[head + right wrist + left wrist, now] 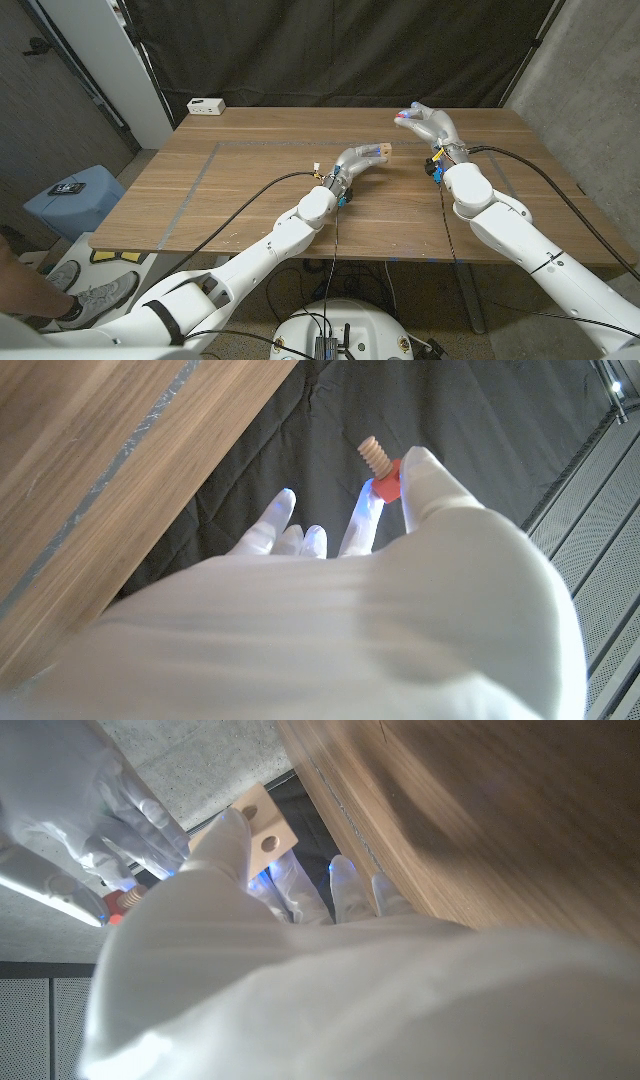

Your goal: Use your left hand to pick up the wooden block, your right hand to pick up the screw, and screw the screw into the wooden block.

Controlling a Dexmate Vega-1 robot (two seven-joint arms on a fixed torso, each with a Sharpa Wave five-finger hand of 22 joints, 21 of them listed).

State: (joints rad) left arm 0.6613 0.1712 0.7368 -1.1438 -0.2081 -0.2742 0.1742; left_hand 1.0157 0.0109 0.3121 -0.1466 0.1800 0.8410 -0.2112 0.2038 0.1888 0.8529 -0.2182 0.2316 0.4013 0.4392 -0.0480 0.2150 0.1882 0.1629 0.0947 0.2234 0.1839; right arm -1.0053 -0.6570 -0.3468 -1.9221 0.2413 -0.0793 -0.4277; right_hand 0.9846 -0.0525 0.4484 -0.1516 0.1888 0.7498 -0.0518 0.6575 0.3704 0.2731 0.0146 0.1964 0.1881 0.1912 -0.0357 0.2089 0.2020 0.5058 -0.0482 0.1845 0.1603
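So both pickups look done: my left hand [352, 162] holds the wooden block [379, 152] above the table [240, 190], and my right hand [425, 121] pinches the screw [377, 460] just beside it. Screw and block are apart, so I judge the screwing remains.

A white box [206, 105] sits on the bench [250, 190] at its upper left corner. A blue bin [72, 200] stands at frame left, a dark curtain [330, 50] across the top.
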